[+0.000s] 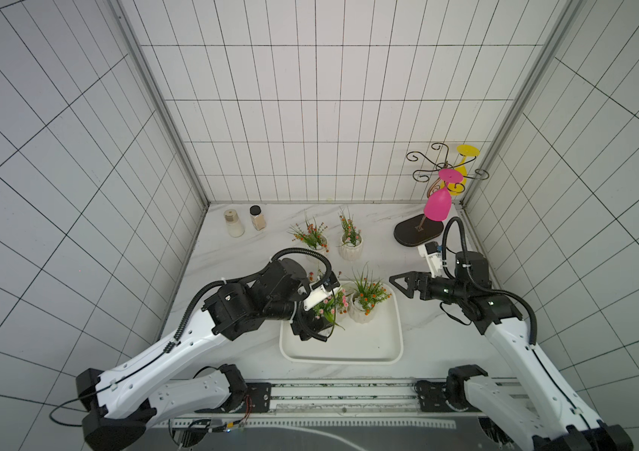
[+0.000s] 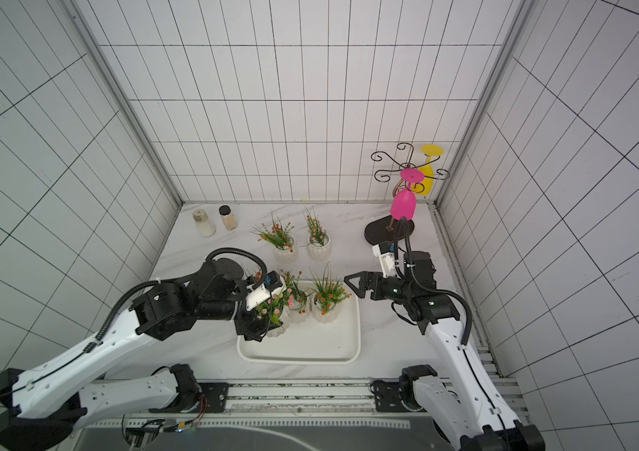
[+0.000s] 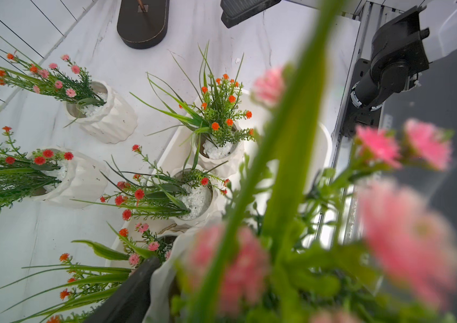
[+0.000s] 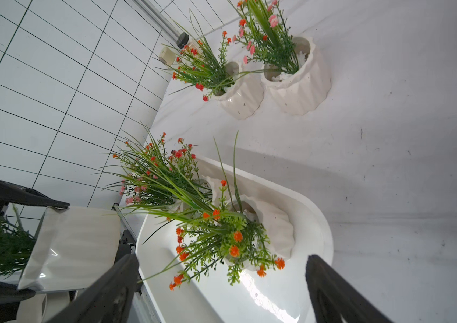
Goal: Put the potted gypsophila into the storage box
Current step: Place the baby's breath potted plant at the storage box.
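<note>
White ribbed pot of pink gypsophila [image 4: 73, 246] hangs clamped in our left gripper [image 2: 273, 328] over the storage box [image 1: 341, 351]; three more pots [image 2: 297, 314] [image 2: 325, 314] stand inside it, two others [image 2: 285, 254] [image 2: 317, 248] beyond it on the worktop [image 1: 231, 265]. Our right gripper [image 1: 401, 285] hovers beside the box, jaws apart.

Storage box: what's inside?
The box holds an orange-flowered pot, a red-flowered pot and a pink-and-orange-flowered pot at the back. The left gripper holds a pink-flowered pot beside them, covering the floor beneath.

Near half of storage box [image 1: 353, 345] free (far row: pots [image 1: 360, 312], L arm [image 1: 259, 296])
</note>
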You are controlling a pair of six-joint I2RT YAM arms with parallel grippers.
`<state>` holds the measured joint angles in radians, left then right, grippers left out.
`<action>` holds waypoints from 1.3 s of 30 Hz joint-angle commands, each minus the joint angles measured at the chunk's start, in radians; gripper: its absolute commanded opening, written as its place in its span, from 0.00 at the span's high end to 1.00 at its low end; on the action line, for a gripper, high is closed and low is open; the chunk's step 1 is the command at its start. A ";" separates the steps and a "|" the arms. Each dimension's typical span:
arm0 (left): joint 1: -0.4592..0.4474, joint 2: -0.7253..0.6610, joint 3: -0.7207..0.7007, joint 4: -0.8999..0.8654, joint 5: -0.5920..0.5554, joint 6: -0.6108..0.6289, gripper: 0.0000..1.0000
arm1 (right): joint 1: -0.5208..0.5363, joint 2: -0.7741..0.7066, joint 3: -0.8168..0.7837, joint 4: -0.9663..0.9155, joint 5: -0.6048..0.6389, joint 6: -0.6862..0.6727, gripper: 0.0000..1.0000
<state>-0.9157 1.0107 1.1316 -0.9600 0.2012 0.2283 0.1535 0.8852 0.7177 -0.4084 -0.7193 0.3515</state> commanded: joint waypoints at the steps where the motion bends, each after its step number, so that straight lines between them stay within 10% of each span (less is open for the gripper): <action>1: -0.008 -0.038 -0.021 0.088 0.030 0.047 0.62 | -0.010 -0.011 0.099 -0.101 -0.058 0.041 0.07; 39: -0.018 -0.061 -0.378 0.271 0.084 0.212 0.63 | -0.012 -0.160 0.042 -0.244 -0.058 -0.005 0.06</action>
<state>-0.9287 0.9463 0.7528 -0.7628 0.2638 0.4030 0.1528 0.7250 0.7174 -0.6350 -0.7544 0.3725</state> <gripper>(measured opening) 0.843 0.935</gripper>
